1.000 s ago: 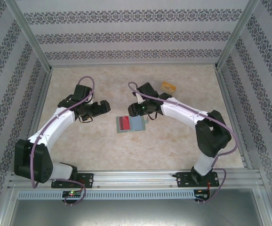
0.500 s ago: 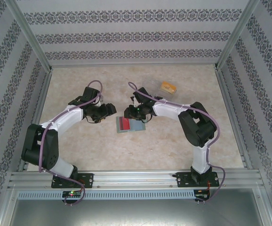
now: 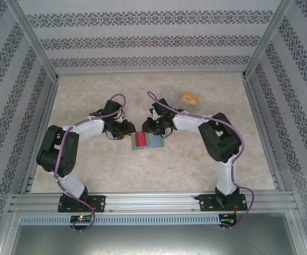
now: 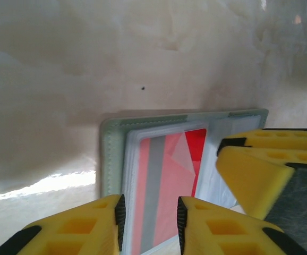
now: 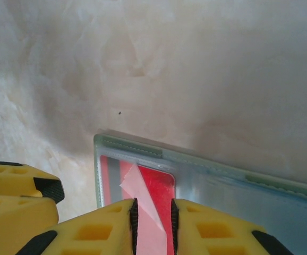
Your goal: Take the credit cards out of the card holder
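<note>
The card holder (image 3: pixel 154 141) lies open and flat in the middle of the table, grey-green edged with bluish inner pockets. A red credit card (image 4: pixel 164 180) with a grey stripe sits in its left clear pocket, and a triangular fold of clear film lies over it. My left gripper (image 4: pixel 151 223) hovers over that pocket's far left corner with its jaws apart and the card showing between them. My right gripper (image 5: pixel 153 223) points down at the same card, its jaws a narrow gap apart, nothing visibly clamped. Both grippers meet above the holder, left gripper (image 3: pixel 128 130) and right gripper (image 3: pixel 152 127).
A small yellow-orange piece (image 3: pixel 190 98), seemingly a card, lies at the back right of the table. Metal frame posts and patterned walls close in the table on three sides. Each gripper's yellow fingers (image 4: pixel 265 159) crowd the other's view.
Both arms have swung inward to the card holder, the left from the left, the right from the right. Both pairs of jaws have narrowed. The holder has not moved.
</note>
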